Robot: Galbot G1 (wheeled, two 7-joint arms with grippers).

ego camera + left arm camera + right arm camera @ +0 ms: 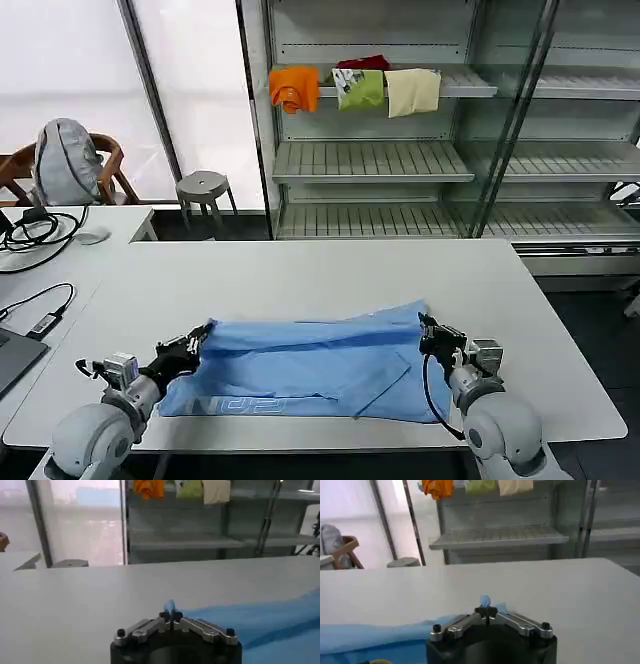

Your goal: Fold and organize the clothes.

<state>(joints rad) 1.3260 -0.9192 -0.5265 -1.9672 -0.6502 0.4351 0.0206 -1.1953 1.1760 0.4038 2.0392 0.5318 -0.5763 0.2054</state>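
A: In the head view, how do the arms stand?

B: Both reach forward low over the white table [300, 280]. The left gripper [203, 338] is at the left far corner of the light blue T-shirt [310, 370], the right gripper [430, 335] at the right far corner. The shirt lies spread across the near part of the table, between the two arms, with its far edge a little raised at each end.

A: Is any writing readable?

B: Pale letters are printed near the shirt's front left edge, but I cannot read them.

A: And the left wrist view?

B: The fingertips [171, 616] of the left gripper are closed together on a small peak of blue fabric.

A: The right wrist view?

B: The same: the right gripper's fingertips [485, 611] are pressed together, pinching a small tuft of the shirt just above the table.
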